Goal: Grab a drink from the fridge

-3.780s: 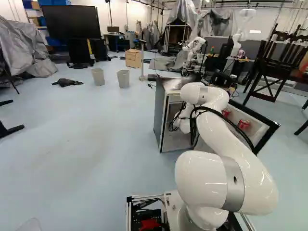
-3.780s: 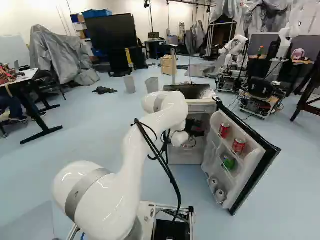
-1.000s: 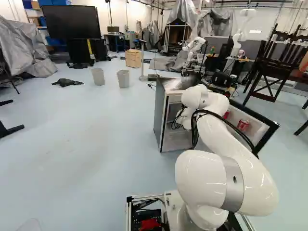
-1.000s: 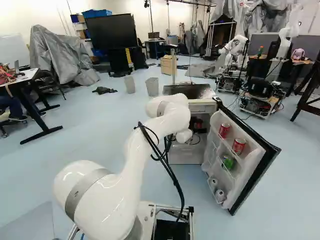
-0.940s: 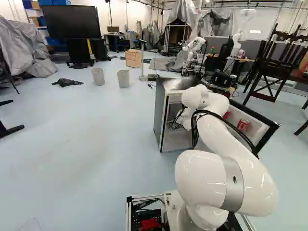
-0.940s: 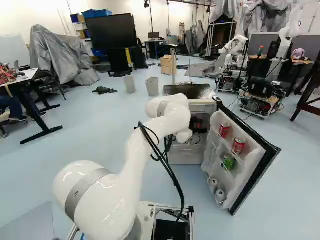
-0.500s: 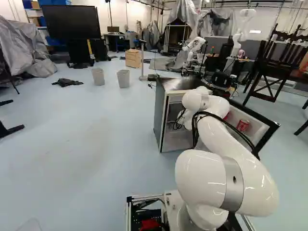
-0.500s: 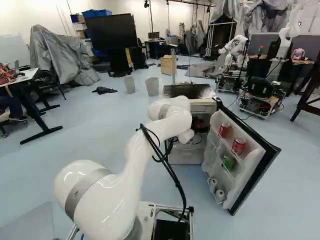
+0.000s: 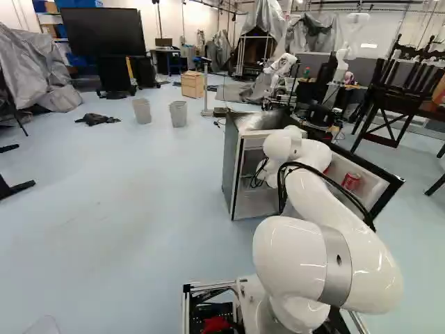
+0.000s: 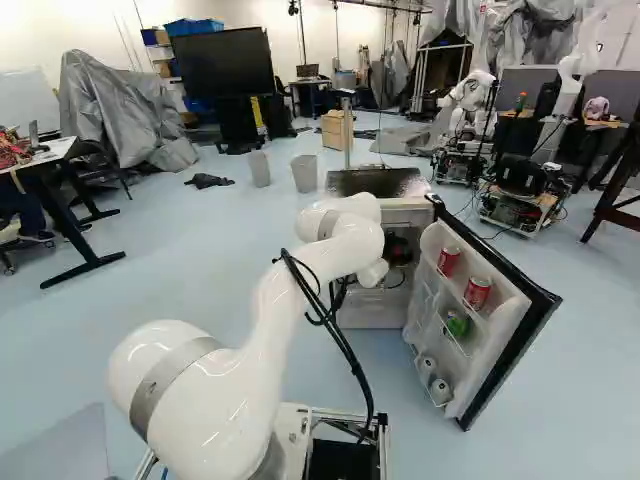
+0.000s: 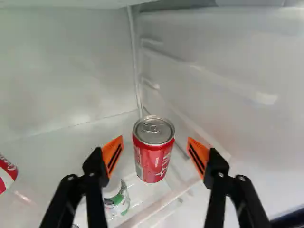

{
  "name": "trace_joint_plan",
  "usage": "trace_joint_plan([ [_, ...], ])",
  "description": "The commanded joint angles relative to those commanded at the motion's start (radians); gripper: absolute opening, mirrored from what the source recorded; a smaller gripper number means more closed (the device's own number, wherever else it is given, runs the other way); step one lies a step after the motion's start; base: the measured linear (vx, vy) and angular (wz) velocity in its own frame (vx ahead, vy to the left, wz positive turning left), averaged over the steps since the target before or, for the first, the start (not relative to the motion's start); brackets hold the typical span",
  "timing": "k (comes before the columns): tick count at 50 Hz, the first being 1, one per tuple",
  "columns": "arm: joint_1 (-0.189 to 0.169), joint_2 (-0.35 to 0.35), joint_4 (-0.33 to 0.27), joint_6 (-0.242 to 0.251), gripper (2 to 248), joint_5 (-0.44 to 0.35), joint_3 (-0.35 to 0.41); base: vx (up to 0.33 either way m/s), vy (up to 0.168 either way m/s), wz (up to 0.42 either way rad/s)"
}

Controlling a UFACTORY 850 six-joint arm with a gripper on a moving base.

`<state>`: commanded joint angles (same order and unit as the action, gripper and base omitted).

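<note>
V. bright; glare on arm [image 9: 295, 271], fridge top [image 10: 405, 182]; fridge int. [image 9: 253, 157] bright in wrist view.

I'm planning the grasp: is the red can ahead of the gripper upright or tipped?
Upright: the red can stands on the shelf, tabbed lid on top.

Room, base views: your floor [image 9: 125, 188] is pale blue, evenly lit, running from near to far; your walls [image 10: 60, 30] are white. Far left, you have a large black screen [image 9: 104, 33], with grey sheeting [image 9: 31, 59] heaped to its left. Farther right: two grey bins [image 9: 179, 113], then a light wooden drawer unit [image 9: 192, 85]. At the left of the right base view, you see a white-topped table [image 10: 58, 149] with black legs
</note>
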<state>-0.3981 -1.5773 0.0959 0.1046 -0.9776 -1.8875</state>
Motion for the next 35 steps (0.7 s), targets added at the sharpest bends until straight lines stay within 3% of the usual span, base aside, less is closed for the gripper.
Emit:
trace_joint_plan([
  [1, 0.0, 0.0, 0.0, 0.0, 179, 0.0, 0.0, 0.0, 0.0, 0.0],
  [5, 0.0, 0.0, 0.0, 0.0, 179, 0.0, 0.0, 0.0, 0.0, 0.0],
  [6, 0.0, 0.0, 0.0, 0.0, 142, 0.0, 0.0, 0.0, 0.0, 0.0],
  [10, 0.0, 0.0, 0.0, 0.0, 142, 0.0, 0.0, 0.0, 0.0, 0.0],
  [11, 0.0, 0.0, 0.0, 0.0, 105, 0.0, 0.0, 0.0, 0.0, 0.0],
  [35, 0.0, 0.022, 0.0, 0.0, 97, 0.0, 0.02, 0.0, 0.0, 0.0],
])
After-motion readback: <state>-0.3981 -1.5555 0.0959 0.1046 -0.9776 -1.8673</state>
